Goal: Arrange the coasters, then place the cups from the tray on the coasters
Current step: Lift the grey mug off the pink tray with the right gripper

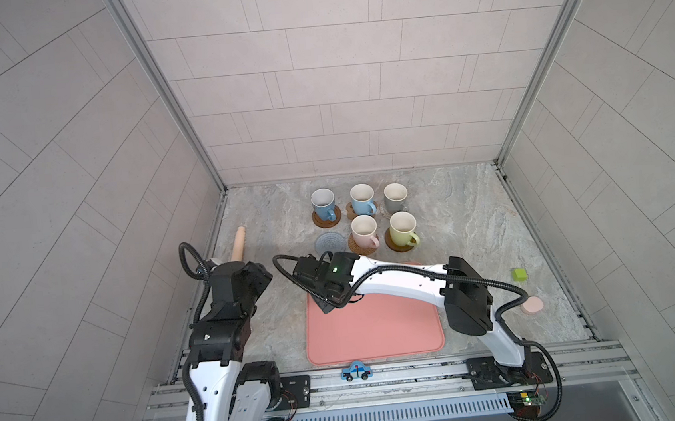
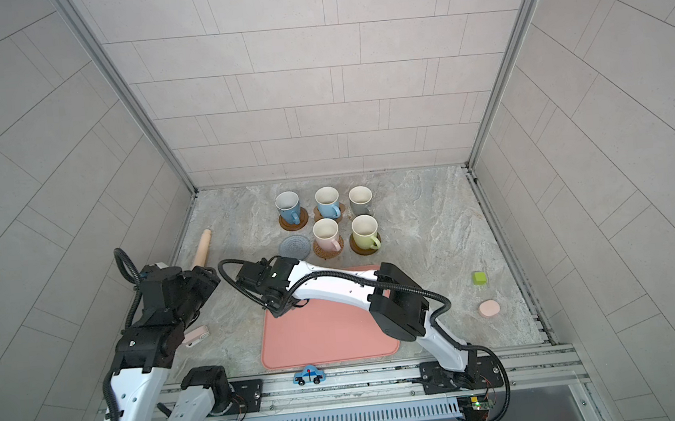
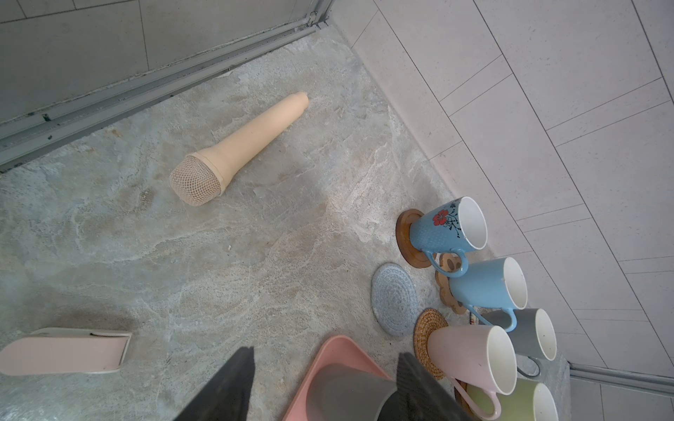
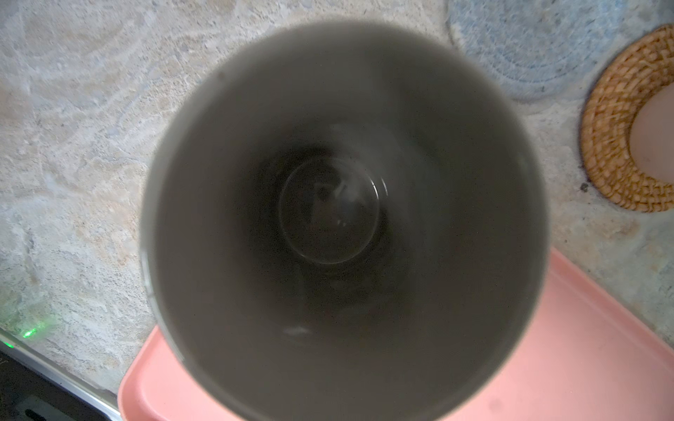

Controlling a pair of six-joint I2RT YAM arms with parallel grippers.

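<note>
Five cups stand on coasters at the back: two blue (image 1: 323, 204) (image 1: 362, 199), short grey (image 1: 395, 198), pink (image 1: 364, 231) and yellow-green (image 1: 403, 227). The grey-blue woven coaster (image 1: 330, 243) (image 3: 394, 299) lies bare. On the salmon tray (image 1: 380, 332) only the tall dark grey cup (image 3: 346, 393) stands, at the far left corner. My right gripper (image 1: 322, 304) reaches across and is shut on that cup; its inside (image 4: 328, 218) fills the right wrist view and hides the jaws. My left gripper (image 3: 326, 353) hangs open and empty over the table, left of the tray.
A tan toy microphone (image 1: 238, 245) lies by the left wall and a pink case (image 2: 196, 336) sits under the left arm. A green block (image 1: 519, 274) and a small pink disc (image 1: 532, 306) lie at the right. A blue toy car (image 1: 356, 371) stands on the front rail.
</note>
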